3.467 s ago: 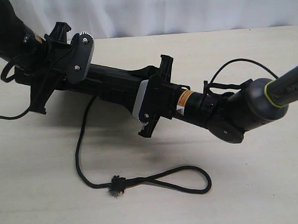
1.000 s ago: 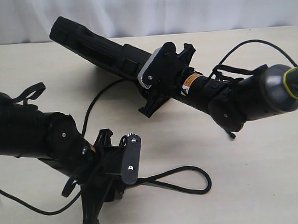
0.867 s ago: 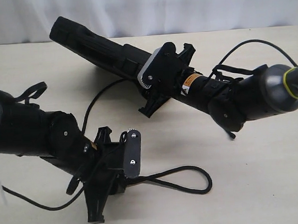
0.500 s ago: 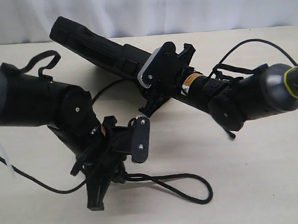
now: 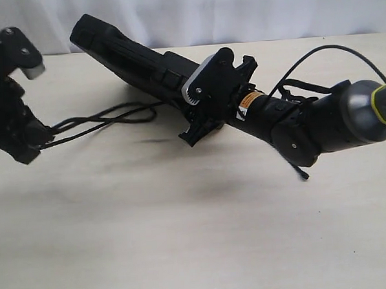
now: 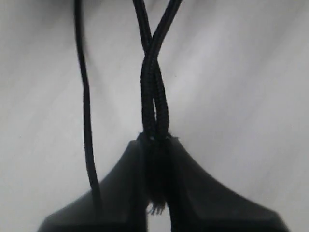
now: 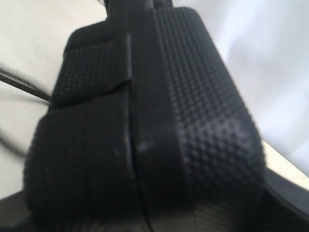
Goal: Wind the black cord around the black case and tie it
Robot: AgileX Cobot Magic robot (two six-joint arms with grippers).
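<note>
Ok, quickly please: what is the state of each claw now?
Left claw: closed on two strands of the black cord.
Right claw: closed on the black case.

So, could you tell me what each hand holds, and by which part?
Left hand: the black cord, two strands pinched at the frayed knot. Right hand: the black case, by one end.

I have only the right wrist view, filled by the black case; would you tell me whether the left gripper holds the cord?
Observer: Yes, the left wrist view shows the left gripper shut on two strands of the thin black braided cord, with a frayed bit between the jaws.
Operator: Thank you. Where is that gripper relative to the case?
Observer: In the exterior view it is far left of the flat matte black plastic case, with the cord spanning between them.
</note>
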